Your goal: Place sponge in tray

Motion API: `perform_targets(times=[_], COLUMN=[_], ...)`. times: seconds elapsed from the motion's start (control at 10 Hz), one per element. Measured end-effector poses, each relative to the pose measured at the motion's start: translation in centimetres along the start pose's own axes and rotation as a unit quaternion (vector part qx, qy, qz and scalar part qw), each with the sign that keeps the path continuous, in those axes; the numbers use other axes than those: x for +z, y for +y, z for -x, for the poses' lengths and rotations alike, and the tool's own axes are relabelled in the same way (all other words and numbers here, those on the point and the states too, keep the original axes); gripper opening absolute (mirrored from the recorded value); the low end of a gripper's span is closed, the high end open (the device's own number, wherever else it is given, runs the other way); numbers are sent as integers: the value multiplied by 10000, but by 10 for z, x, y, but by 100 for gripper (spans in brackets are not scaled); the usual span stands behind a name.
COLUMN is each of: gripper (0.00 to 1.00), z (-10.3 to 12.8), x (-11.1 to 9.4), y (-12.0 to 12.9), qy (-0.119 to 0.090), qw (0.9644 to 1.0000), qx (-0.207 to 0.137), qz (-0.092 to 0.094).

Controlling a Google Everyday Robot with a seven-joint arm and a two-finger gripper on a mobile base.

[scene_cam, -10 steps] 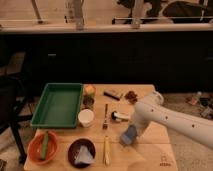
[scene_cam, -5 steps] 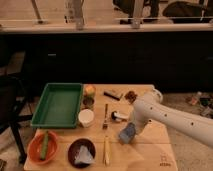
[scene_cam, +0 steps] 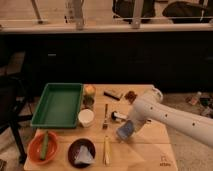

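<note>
A blue-grey sponge [scene_cam: 124, 132] sits at the end of my white arm, just above the wooden table [scene_cam: 150, 150], right of centre. My gripper [scene_cam: 126, 129] is shut on the sponge and points down. The green tray [scene_cam: 57, 105] lies at the table's back left, well to the left of the gripper, and looks empty inside.
Between gripper and tray stand a white cup [scene_cam: 86, 117], a dark can [scene_cam: 88, 102] and a jar [scene_cam: 89, 91]. A fork [scene_cam: 105, 116] and a yellow stick [scene_cam: 106, 149] lie near the sponge. An orange bowl [scene_cam: 44, 147] and a dark bowl [scene_cam: 82, 152] sit in front.
The gripper with the sponge has risen slightly and shifted a little to the left, toward the table's middle.
</note>
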Motion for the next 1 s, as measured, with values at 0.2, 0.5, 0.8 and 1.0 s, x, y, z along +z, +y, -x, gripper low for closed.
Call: perform_targets(times=[0.2, 0.5, 0.8, 1.0], gripper=[0, 0, 0, 0], z=[1, 8, 15, 19], x=[-5, -8, -20, -27], y=[-17, -64, -101, -125], qy=[27, 15, 17, 30], qw=[9999, 9998, 9994, 9985], qx=[72, 8, -198, -417], qz=[-94, -174, -278, -351])
